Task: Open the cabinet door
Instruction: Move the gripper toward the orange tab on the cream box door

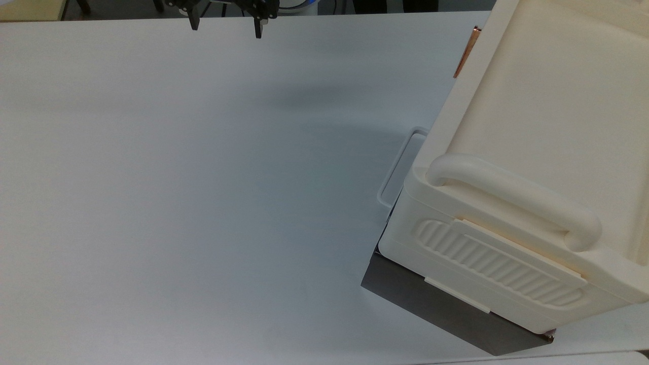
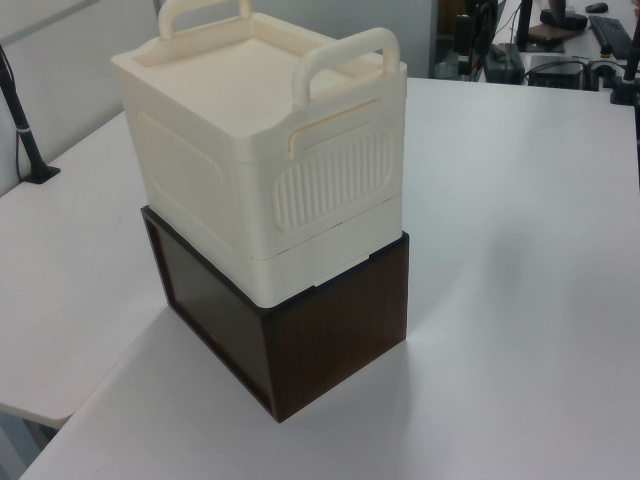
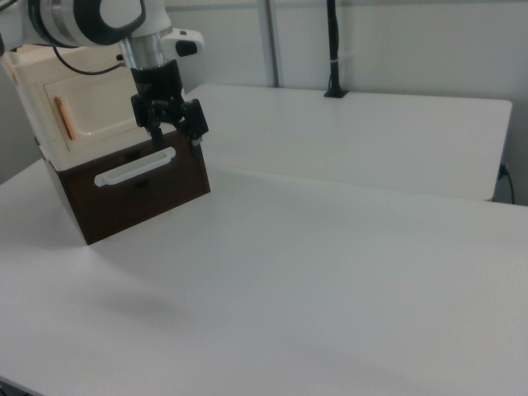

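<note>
The cream cabinet (image 3: 49, 82) stands on a dark brown base (image 3: 140, 194) at the right view's left. Its door (image 3: 95, 107) is a flat cream panel with a recessed inset and a short copper handle (image 3: 59, 118) near its left edge, and it lies shut flush with the box. From above, the copper handle (image 1: 466, 50) shows edge-on at the cabinet's left face. My gripper (image 3: 176, 136) hangs open above the table with nothing between its fingers. The top view puts my gripper (image 1: 226, 25) well to the left of the cabinet, apart from it.
A drawer with a long white handle (image 3: 134, 167) fronts the dark base (image 2: 330, 330). A ribbed cream side panel (image 2: 330, 185) and thick carry handles (image 1: 512, 195) top the cabinet. A black clamped post (image 3: 332, 49) stands at the white table's (image 1: 177, 203) far edge.
</note>
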Available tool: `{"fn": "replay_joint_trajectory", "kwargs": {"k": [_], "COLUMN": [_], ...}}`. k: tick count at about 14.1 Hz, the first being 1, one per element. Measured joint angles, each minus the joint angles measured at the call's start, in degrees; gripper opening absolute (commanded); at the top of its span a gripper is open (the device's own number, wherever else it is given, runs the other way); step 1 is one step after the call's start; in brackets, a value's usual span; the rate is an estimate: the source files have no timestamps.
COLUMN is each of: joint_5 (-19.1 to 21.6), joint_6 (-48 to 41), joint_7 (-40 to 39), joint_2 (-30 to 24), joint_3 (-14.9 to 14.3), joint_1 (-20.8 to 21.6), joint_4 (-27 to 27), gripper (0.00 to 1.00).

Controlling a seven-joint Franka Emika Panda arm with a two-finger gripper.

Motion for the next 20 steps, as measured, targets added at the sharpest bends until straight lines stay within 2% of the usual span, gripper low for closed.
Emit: {"fn": "replay_joint_trajectory", "kwargs": {"k": [11,14,17,20], "joint_5": [0.11,1.69,4.43,5.22], "joint_6": [0.0,0.0,0.0,0.0], "joint_7": [0.0,-0.63,-4.38,-9.77], "joint_2": [-0.03,-0.05,-0.34,-0.49], "joint_3": [-0.03,0.37,1.02,1.42], "joint_1": [-0.72,-0.67,2.48,8.6], "joint_4": [0.0,0.4,3.01,5.22], "gripper": [1.0,1.0,1.0,1.0]}}
